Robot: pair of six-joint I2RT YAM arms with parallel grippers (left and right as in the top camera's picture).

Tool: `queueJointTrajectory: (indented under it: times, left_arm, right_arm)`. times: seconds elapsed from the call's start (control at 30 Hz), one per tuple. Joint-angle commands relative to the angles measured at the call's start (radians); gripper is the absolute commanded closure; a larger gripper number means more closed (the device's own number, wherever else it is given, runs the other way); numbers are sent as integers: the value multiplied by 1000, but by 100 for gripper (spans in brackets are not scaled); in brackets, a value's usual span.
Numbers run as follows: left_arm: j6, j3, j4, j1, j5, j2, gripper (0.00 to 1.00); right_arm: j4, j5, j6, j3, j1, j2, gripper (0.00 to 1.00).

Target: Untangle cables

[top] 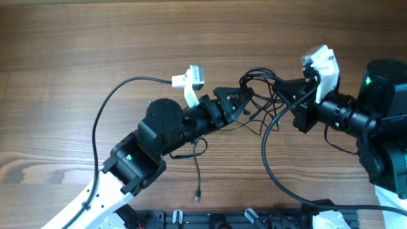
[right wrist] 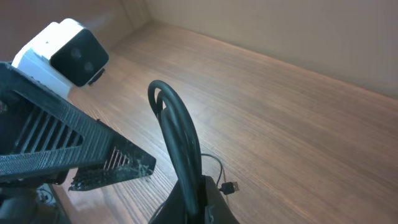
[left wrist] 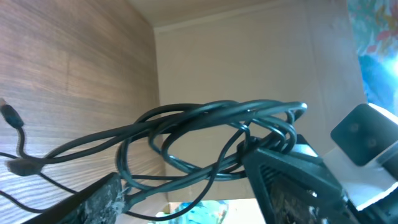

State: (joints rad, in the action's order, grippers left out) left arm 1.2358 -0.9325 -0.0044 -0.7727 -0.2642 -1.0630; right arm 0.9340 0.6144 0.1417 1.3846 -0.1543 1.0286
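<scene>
My right gripper (top: 284, 90) is clamped tight on the cables (right wrist: 180, 130), and their loop stands up out of its jaws. My left gripper (top: 245, 102) stands wide, its fingers (left wrist: 292, 186) well apart, with several strands of the same bundle running across the gap; I cannot tell whether they touch a finger. Both arms reach in high over the table (top: 76, 38), tips pointing at each other with the tangle between them. One loose strand trails back under my left arm to a small plug (top: 197, 198) lying on the wood.
</scene>
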Motion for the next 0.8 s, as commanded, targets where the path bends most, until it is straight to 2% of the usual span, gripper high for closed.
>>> queueJointTrajectory:
  times: [0.0,0.2,0.3,0.5,0.7,0.73,0.77]
  left_arm:
    - [11,-21,20,-24,-15,-34,24]
    - [19,-21,69,-35,1,-87,30]
    - [63,-21,69,-35,43,-103,40]
    - [64,-21,111,-35,75,-103,45]
    - [90,-21,146,-35,75,-103,64]
    - [90,-21,146,-35,75,-104,74]
    - [89,-21,146,-35,75,-104,89]
  right_arm:
    - [-13,61,-14,22,-2,2,96]
    - [-14,127,-14,22,-2,2,96]
    - [-12,128,-14,22,-2,2,96]
    - [-9,174,-13,22,-2,2,96]
    - [-2,174,-13,22,-2,2,96]
    - [-3,174,-13,22,-2,2,96]
    - [-3,174,-13,22,-2,2,96]
